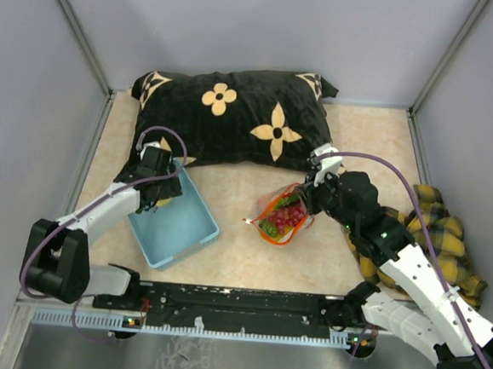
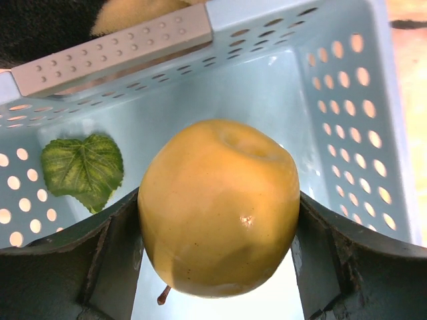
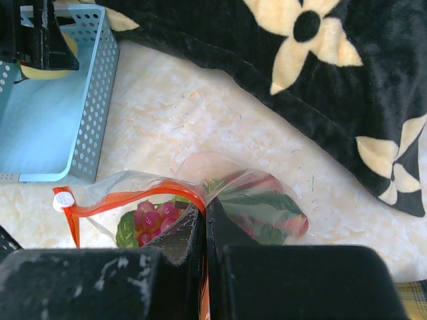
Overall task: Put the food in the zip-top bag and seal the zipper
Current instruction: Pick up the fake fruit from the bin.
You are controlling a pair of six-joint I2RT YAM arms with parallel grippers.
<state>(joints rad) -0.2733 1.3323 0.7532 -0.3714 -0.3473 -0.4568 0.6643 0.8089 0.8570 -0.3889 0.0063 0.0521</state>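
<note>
Zip-top bag (image 1: 283, 215) is held up mid-table, part-filled; right gripper (image 1: 312, 198) at its rim, left gripper (image 1: 156, 188) down in basket (image 1: 179, 226).
Left wrist: fingers (image 2: 113, 253) pinch yellow fruit (image 2: 220, 207), seemingly for transfer.
Right wrist: fingers (image 3: 177, 240) pressed together on bag film by zipper (image 3: 133, 200), probably propping the mouth.

Zip-top bag (image 3: 267, 200) is held roughly upright over the table (image 3: 200, 113), clear, holding a pink-red grape bunch (image 3: 150, 219) and green leaves, its rim pinched in the closed right gripper (image 3: 205, 230). Zipper (image 3: 133, 197) is an orange-red strip curving along the open mouth, unsealed, with a white tab at one end. Yellow pear-like fruit (image 2: 220, 207), smooth and glossy, is clamped in the left gripper (image 2: 220, 223) over the blue basket (image 2: 347, 100).
</note>
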